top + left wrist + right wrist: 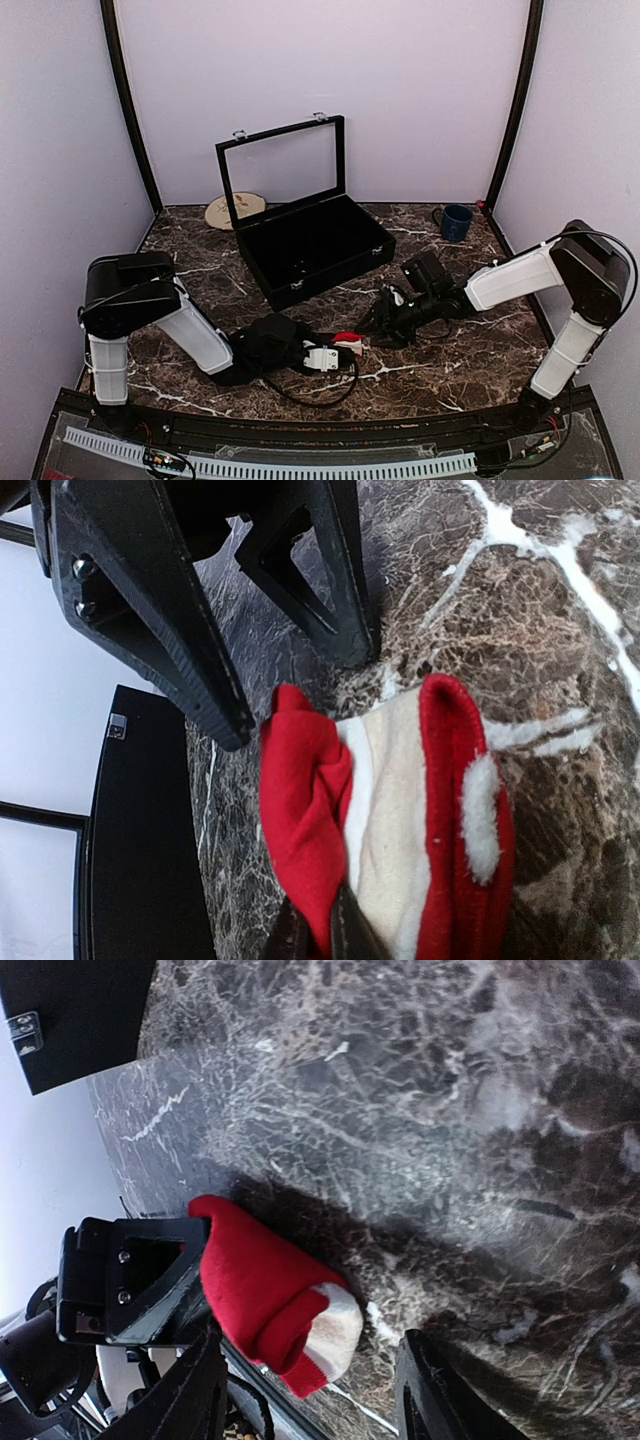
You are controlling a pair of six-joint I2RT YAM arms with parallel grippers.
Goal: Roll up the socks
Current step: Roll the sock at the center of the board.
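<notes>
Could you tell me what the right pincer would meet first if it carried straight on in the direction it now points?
Most likely the socks: the red, cream-cuffed bundle lies directly ahead of the open right pincer, with the left pincer gripping it from behind. How near is hard to judge.

From above, my left claw (340, 347) hides most of the socks (346, 336); only a small red bit peeks out. In my left wrist view, the socks run off the bottom edge. The round flat thing (232, 211) sits partly behind the black case (310, 282).
</notes>
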